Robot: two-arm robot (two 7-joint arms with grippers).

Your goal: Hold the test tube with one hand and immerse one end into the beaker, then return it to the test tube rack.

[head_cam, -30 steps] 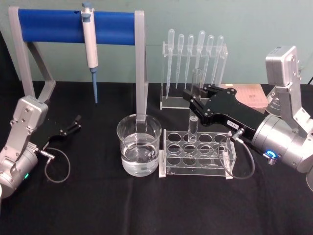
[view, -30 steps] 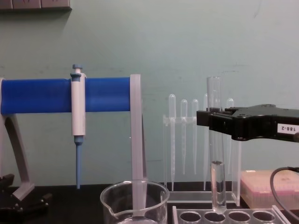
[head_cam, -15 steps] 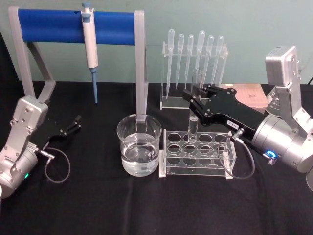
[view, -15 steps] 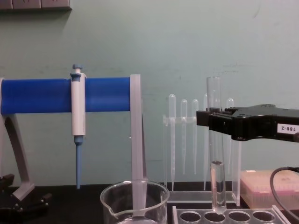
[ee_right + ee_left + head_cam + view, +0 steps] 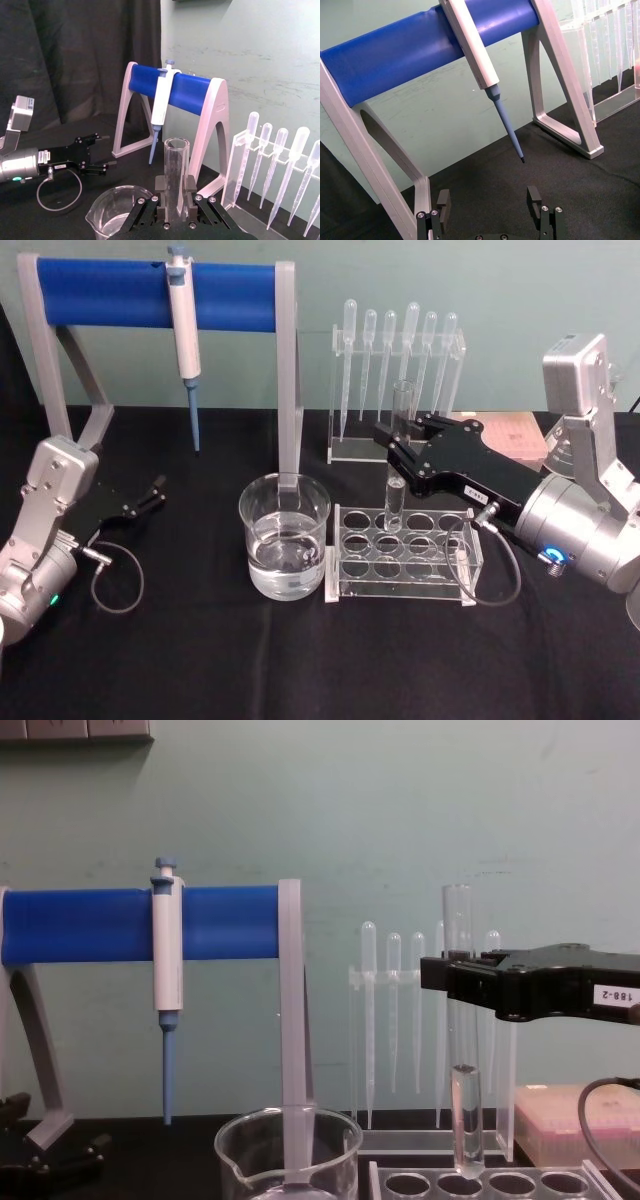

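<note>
**Nothing has shifted since a second ago: tube held over rack**

Right gripper (image 5: 398, 446) reaches in above the rack (image 5: 470, 562), jaws clamped on the tube (image 5: 394, 502) at mid-length; the tube stands upright, its round end at the mouth of a back-row hole; the beaker (image 5: 284, 540) sits just left of the rack, holding water; the left gripper (image 5: 150, 496) rests well left of the rack, jaws wide, holding nothing.

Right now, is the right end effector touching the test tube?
Touching. In the right wrist view, the right end effector clamps the test tube from both sides.
</note>
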